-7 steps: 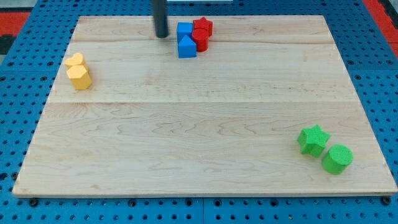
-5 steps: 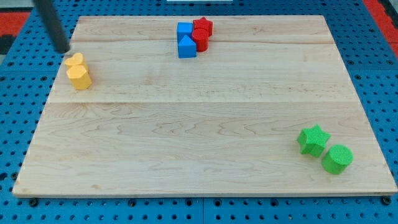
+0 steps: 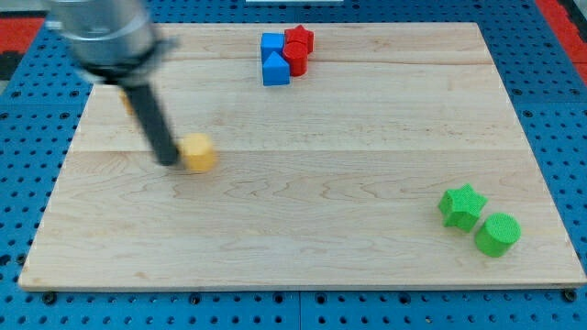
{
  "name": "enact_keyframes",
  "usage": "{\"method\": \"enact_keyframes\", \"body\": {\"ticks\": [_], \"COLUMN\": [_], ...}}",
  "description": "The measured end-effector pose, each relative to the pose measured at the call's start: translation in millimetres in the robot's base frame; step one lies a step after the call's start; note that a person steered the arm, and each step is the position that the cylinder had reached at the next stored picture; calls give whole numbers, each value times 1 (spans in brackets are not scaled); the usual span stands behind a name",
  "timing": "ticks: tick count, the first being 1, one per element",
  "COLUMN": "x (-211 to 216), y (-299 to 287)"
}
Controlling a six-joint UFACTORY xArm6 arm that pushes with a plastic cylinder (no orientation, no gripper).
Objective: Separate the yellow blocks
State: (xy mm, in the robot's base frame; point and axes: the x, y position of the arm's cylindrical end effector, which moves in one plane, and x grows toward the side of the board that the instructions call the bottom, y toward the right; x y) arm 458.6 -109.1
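My tip [image 3: 170, 162] is on the wooden board [image 3: 303, 229] at the view's left, touching the left side of a yellow block [image 3: 198, 152] whose shape is blurred. A sliver of a second yellow block [image 3: 127, 97] peeks out behind the rod, further up and left; most of it is hidden by the rod and the arm's blurred body. The two yellow blocks stand apart.
Two blue blocks [image 3: 272, 57] and two red blocks [image 3: 297, 48], one a star, cluster at the view's top centre. A green star [image 3: 461, 205] and a green cylinder [image 3: 497, 234] sit at the bottom right.
My tip swept from the top centre to the far left, then down and right. One yellow block has been pushed right and down, away from the other.
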Motion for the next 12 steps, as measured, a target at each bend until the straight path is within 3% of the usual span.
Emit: {"method": "enact_keyframes", "body": {"ticks": [2,4,5,6,7,8,9,12], "x": [-27,14,22,1,29,47,46,-126], "y": [30,220,218,153,140,215,223,-30]}}
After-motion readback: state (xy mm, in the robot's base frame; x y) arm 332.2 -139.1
